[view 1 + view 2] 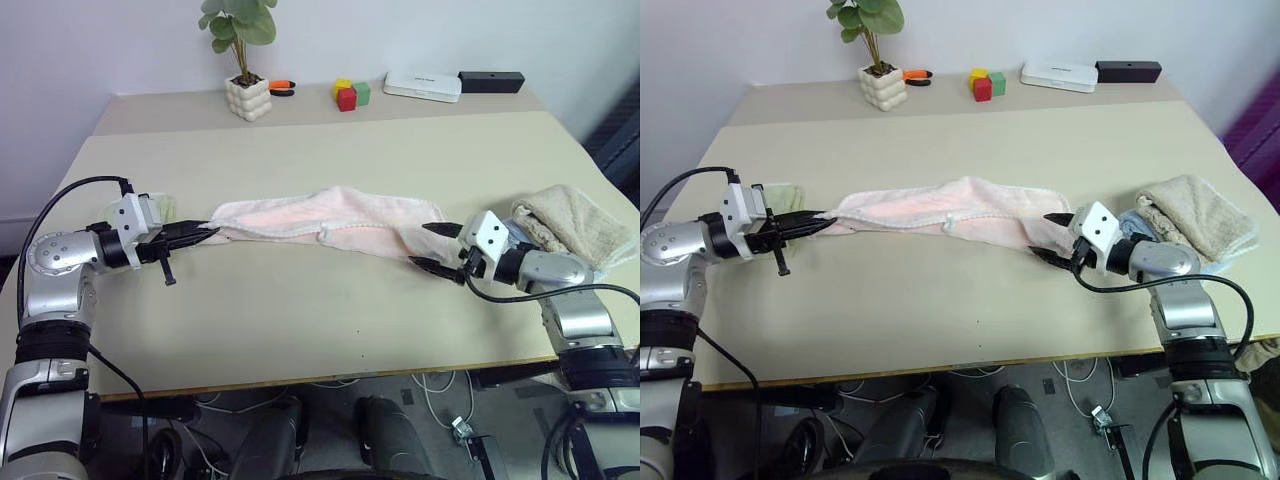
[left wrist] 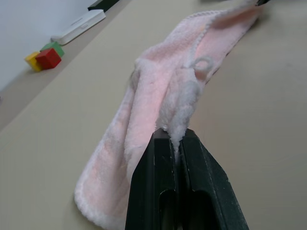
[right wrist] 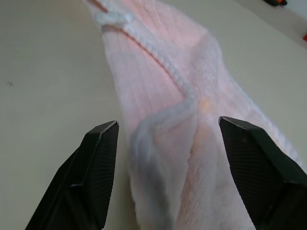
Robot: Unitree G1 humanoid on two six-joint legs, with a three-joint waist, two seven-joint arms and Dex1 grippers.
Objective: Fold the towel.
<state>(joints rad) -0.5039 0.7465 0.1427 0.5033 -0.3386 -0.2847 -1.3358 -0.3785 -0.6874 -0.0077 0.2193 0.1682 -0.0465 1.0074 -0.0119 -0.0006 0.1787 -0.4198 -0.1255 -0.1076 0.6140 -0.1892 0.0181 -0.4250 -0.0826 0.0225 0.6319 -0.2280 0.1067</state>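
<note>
Towel (image 1: 320,215) pale pink, white edging; cubes (image 1: 351,94) red, yellow, green; folded towel (image 1: 570,222) beige.

The pale pink towel (image 1: 945,212) lies stretched in a long, rumpled strip across the beige counter (image 1: 970,300). The left pincer (image 1: 812,222) is clamped on the towel's left end, fingers pressed together. The right pincer (image 1: 1052,236) sits at the towel's right end with its jaws apart, one finger on each side of the cloth. A small light-green towel (image 1: 783,194) lies behind the left pincer. A beige towel (image 1: 1195,215) rests on a light-blue one (image 1: 1134,224) beside the right arm. Along the counter's far edge stand a potted plant (image 1: 878,55), coloured blocks (image 1: 985,84), a white box (image 1: 1059,75) and a black box (image 1: 1128,71).
</note>
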